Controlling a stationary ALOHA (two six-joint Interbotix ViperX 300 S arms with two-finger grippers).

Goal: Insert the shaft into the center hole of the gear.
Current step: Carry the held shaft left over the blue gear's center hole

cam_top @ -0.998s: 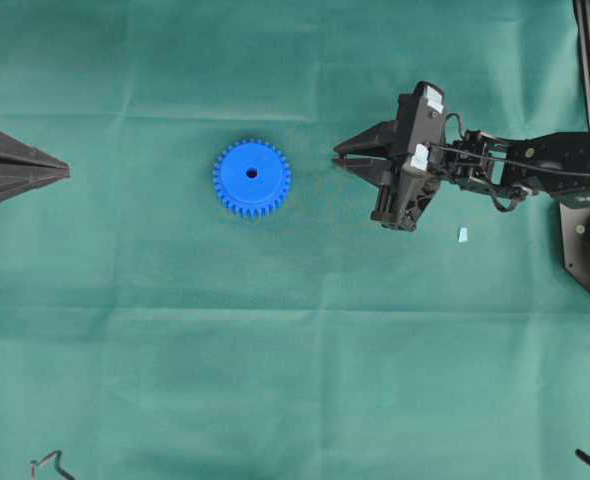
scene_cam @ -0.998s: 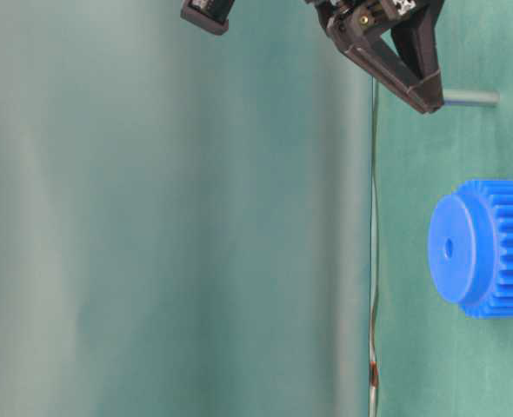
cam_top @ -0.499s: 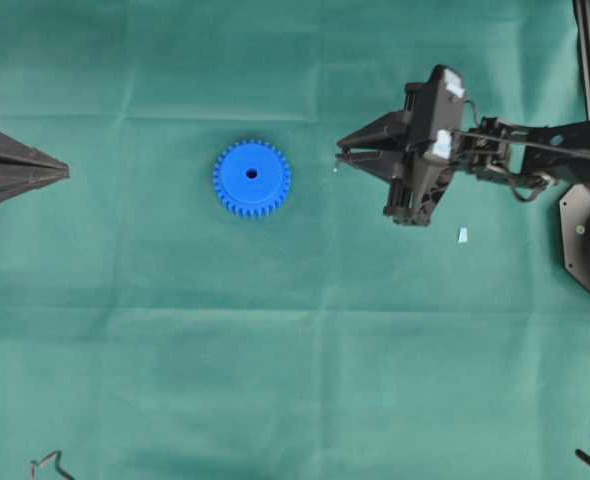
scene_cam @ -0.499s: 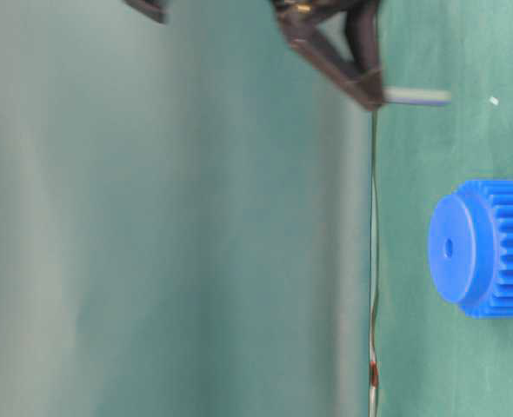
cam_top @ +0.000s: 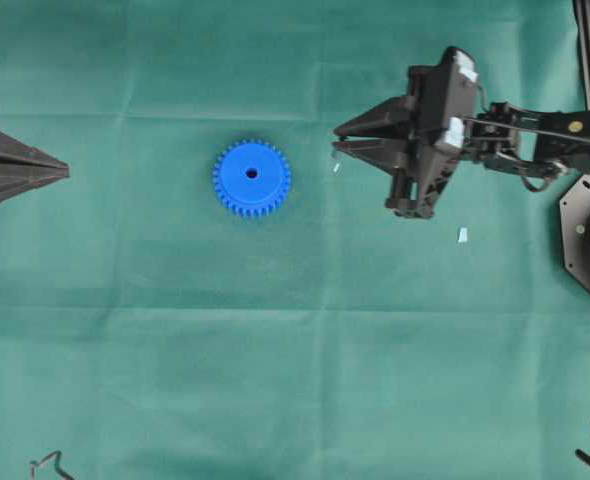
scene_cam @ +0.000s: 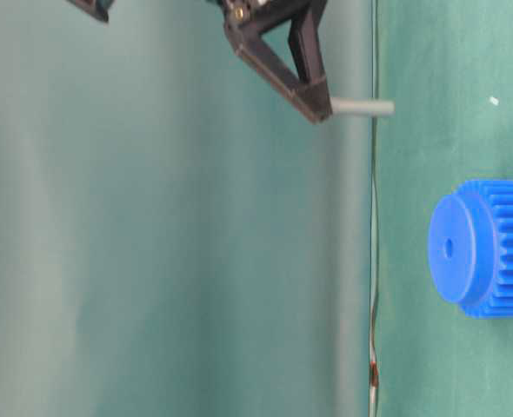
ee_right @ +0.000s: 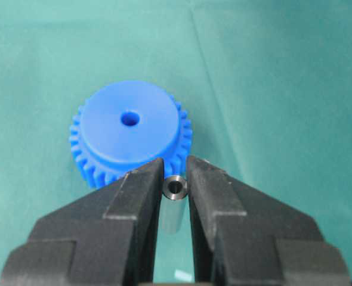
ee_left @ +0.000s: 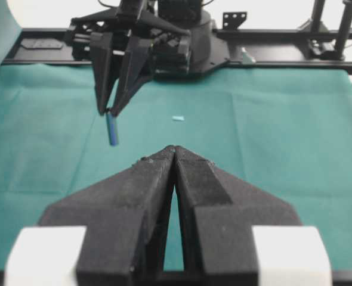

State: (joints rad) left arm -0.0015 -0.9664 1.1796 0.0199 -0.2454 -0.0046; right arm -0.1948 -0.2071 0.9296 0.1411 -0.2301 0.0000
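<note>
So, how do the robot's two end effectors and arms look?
Both end effectors, left and right, have matte black wedge-shaped fingers tapering to a point. The right arm is black, with thin black cables and pale blocks near the finger bases.

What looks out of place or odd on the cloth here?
Only two small pale scraps lying loose on the cloth, right of the gear and under the right arm. The gear sits flat, and the shaft hangs upright in the right tool.
</note>
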